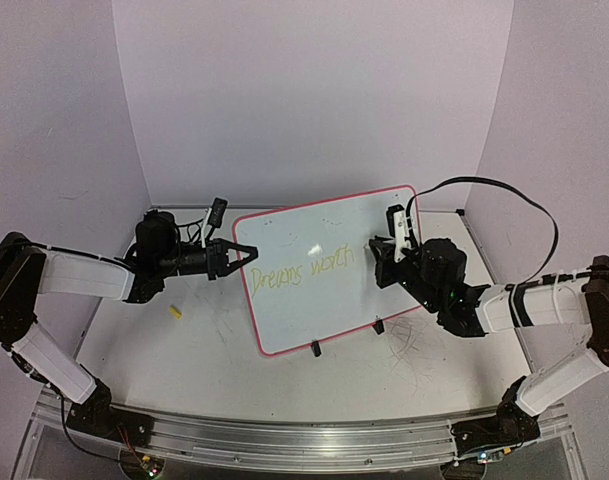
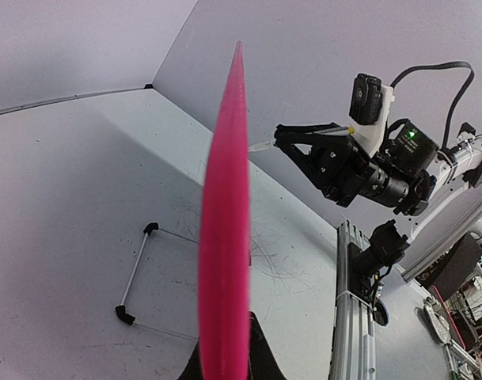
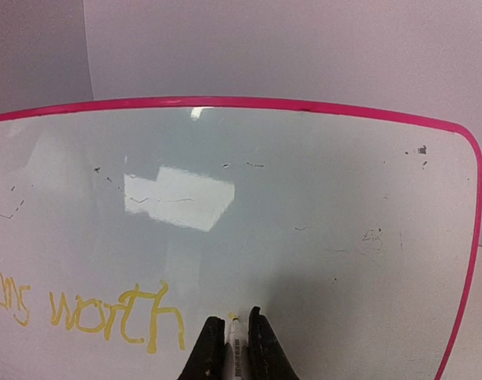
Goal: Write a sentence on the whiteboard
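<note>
The whiteboard [image 1: 324, 290] stands tilted on the table, white with a pink-red rim. My left gripper [image 1: 246, 253] is shut on the whiteboard's left edge. In the left wrist view the rim [image 2: 225, 237] runs edge-on up between the black fingers [image 2: 260, 352]. The sentence [image 1: 302, 271] in yellow reads "Dreams worth"; its last word [image 3: 118, 317] ends just left of my right gripper [image 3: 234, 317]. That gripper [image 1: 379, 250] is shut on a white marker [image 3: 236, 340], whose yellow tip touches the board.
A small yellow cap [image 1: 174, 311] lies on the tabletop left of the board. Black stand legs [image 1: 315, 348] prop the board at its lower edge. Grey scribbles [image 1: 414, 350] mark the table. Walls close in on three sides; a metal rail [image 1: 304, 435] runs along the near edge.
</note>
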